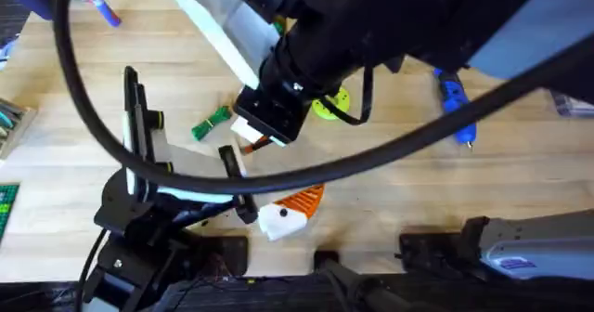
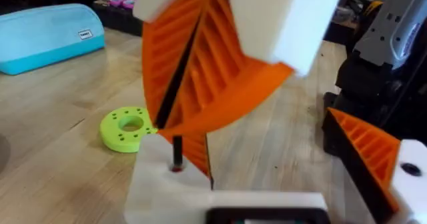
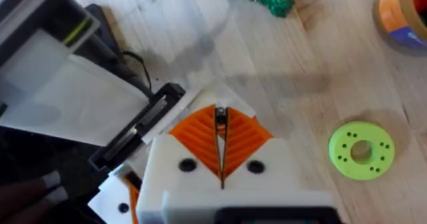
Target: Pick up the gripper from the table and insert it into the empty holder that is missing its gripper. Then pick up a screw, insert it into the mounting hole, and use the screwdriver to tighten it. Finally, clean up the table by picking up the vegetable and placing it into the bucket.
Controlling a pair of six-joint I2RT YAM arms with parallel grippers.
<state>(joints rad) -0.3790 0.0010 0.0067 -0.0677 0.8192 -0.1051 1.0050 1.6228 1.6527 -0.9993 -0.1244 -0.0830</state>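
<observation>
- Overhead, we are logging the right arm reaching across the middle of the table (image 1: 538,182), large and dark.
- We are finding the right gripper (image 3: 220,141) clenched: its orange pads are pressing together on a thin black screw (image 2: 177,151).
- We are seeing the screw's lower end meeting a hole in a white block (image 2: 167,191); how deep it is sitting we cannot tell.
- We are noting the left gripper (image 2: 267,151) released, its orange fingers (image 2: 367,151) standing well apart.
- We are listing the orange and white gripper (image 1: 292,210) at the table's near middle, just beside the left arm's black end; whether it is seated there or lying loose we cannot tell.
- We are recording the screwdriver (image 1: 455,103) lying on the far right of the table, well apart from both grippers.
- We are counting the green vegetable (image 1: 212,122) lying left of the right gripper, and a yellow-green disc (image 3: 361,151) lying near it on the other side.
</observation>
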